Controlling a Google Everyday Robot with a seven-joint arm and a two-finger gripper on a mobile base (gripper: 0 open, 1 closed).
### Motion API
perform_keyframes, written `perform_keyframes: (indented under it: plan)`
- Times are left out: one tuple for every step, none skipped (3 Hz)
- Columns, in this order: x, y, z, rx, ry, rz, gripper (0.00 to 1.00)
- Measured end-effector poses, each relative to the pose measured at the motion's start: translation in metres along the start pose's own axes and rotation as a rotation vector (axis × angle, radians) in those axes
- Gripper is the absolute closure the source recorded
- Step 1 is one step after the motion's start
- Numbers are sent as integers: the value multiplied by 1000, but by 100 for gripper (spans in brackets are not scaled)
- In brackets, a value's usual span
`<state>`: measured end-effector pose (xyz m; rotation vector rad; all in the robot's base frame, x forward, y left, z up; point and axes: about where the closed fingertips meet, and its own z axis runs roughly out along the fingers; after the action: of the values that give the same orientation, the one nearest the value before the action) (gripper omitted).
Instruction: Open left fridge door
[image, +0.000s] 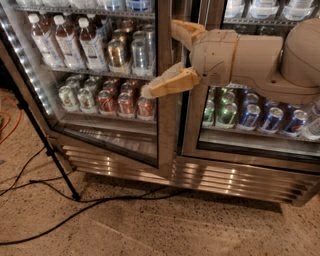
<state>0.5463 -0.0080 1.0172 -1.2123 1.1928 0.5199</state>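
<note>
The fridge (235, 181) fills the upper part of the camera view, with a louvred grille along its base. The left fridge door (165, 140) has a glass pane, a wide steel frame and white LED dots (22, 60) down its left edge. Its lower edge slants out over the grille, so it looks slightly ajar. My gripper (159, 59) reaches in from the right and is open at the door's right frame. The upper finger (182, 30) is beside the frame and the lower finger (167, 84) lies across it in front of the glass.
The right door (193, 145) fronts green and blue cans (250, 116). Bottles and cans fill the left shelves. A black stand leg (45, 145) slants down to the floor at the left. Black cables (100, 202) and an orange cable (10, 120) lie on the speckled floor.
</note>
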Motion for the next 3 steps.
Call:
perform_keyframes:
  plan:
    - [1, 0, -24, 111, 89, -14, 0]
    - [-8, 22, -62, 319, 243, 26, 0]
    - [29, 31, -177, 664, 487, 141, 0]
